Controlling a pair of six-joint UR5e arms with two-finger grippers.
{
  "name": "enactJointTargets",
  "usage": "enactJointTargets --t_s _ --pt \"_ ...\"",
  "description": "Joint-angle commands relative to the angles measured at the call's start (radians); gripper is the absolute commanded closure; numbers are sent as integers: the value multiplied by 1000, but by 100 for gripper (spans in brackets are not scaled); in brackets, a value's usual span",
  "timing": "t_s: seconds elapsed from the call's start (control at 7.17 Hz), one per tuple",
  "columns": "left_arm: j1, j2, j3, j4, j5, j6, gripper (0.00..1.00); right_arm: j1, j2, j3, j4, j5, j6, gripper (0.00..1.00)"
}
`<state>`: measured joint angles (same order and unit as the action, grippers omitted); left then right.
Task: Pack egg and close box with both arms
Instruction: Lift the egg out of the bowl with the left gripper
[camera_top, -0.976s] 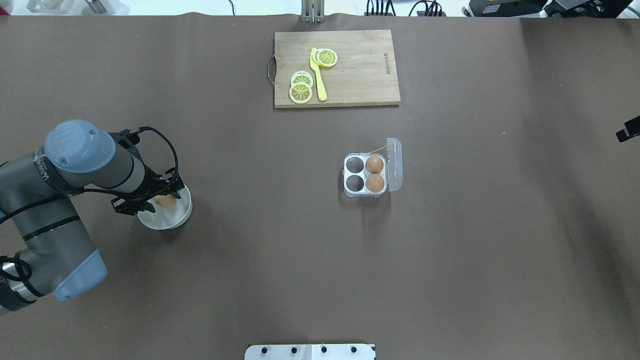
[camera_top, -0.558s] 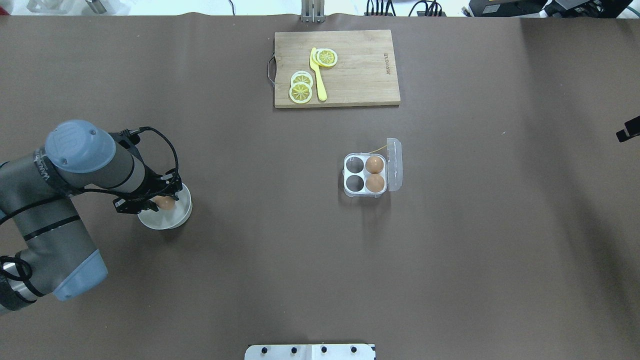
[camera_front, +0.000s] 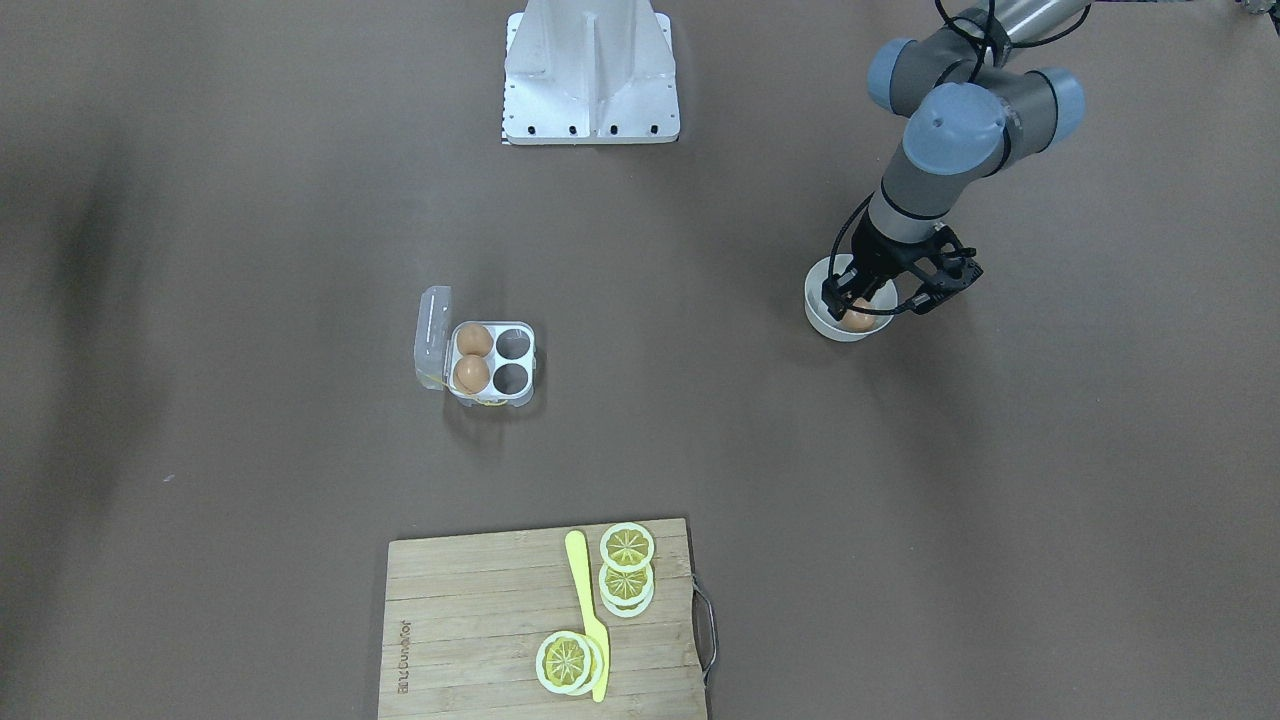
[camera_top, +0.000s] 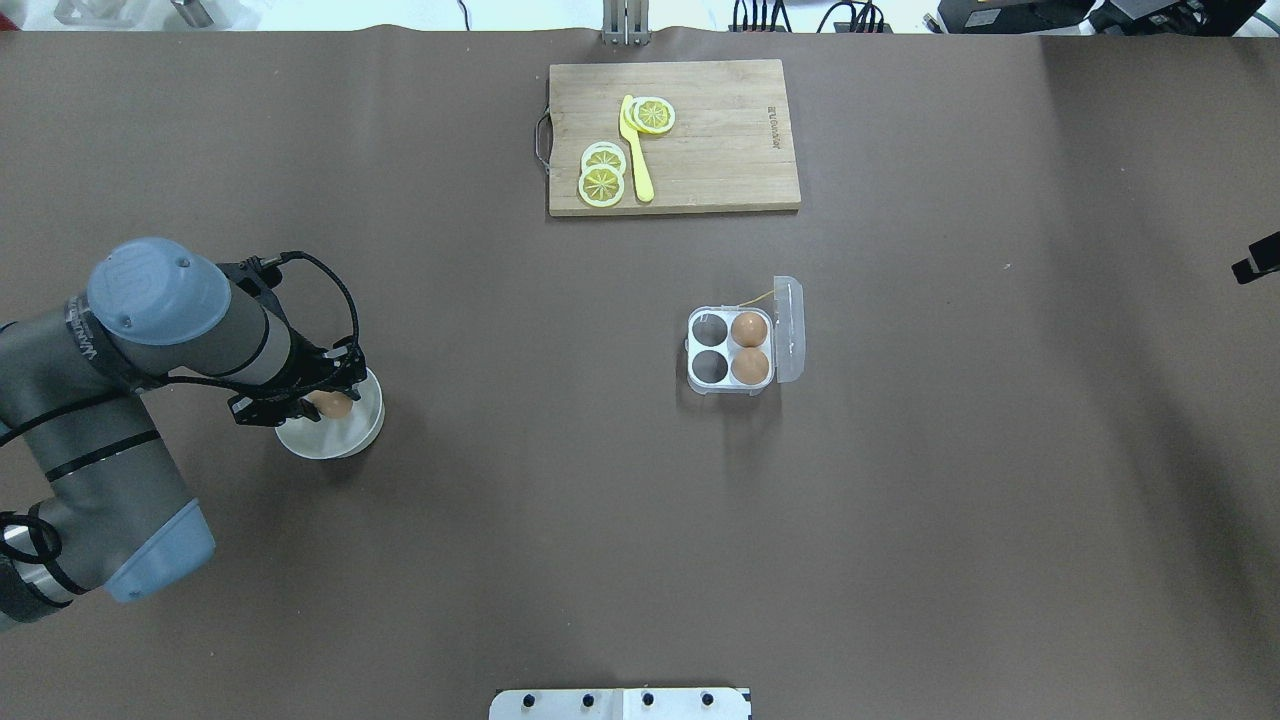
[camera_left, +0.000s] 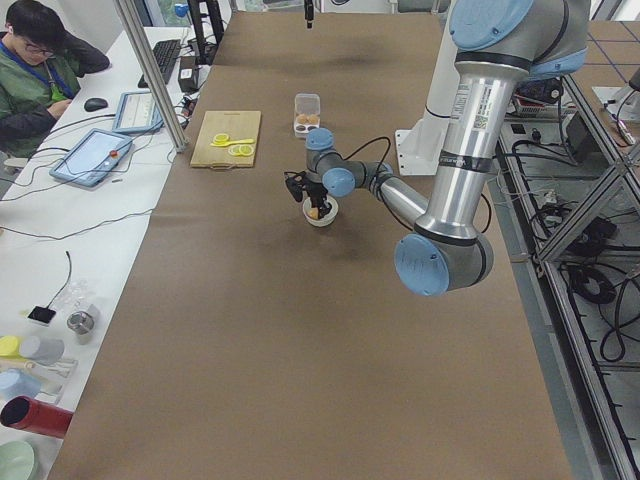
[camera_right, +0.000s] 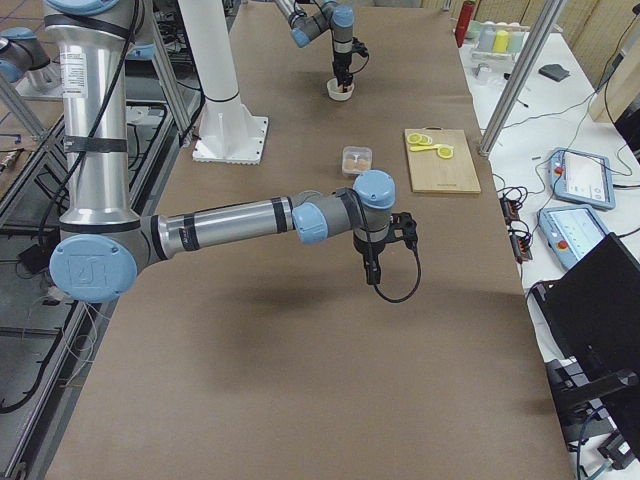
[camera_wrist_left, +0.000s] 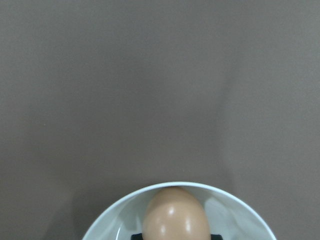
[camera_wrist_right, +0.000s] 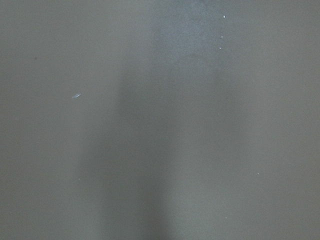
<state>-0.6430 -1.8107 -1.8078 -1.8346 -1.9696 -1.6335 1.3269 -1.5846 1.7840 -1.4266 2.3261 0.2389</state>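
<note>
Black two-finger left gripper (camera_front: 858, 312) down in round white bowl (camera_top: 325, 442), jaws straddling small tan-brown egg (camera_wrist_left: 176, 216); actual pinch: cannot tell. Right gripper (camera_right: 372, 272) parked well apart, jaw state unclear. Risk: off-centre or loose grip, so egg slipping or cracking before reaching open clear-plastic four-cell box (camera_top: 693, 348).

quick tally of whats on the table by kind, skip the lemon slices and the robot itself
eggs: 3
box: 1
bowl: 1
board: 1
knife: 1
total: 7
</note>
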Motion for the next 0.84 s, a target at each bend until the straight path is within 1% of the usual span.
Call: enactJointTargets --t_s 0.0,0.14,0.28,0.42,0.56,0.7 --pt "-15 -1 -74 -2 3 111 100 0 0 0 0 -1 0 0" --pt "-23 -1 -115 -17 56 165 100 0 0 0 0 -1 -1 0" --pt "-21 -21 -108 -119 105 208 100 0 0 0 0 -1 0 0" --pt "-18 -28 -75 -278 118 316 100 0 0 0 0 -1 0 0" --pt "-14 -48 -24 -375 118 317 100 0 0 2 0 -1 0 0" --pt "-12 -99 -4 -396 121 317 100 0 0 3 0 1 0 0"
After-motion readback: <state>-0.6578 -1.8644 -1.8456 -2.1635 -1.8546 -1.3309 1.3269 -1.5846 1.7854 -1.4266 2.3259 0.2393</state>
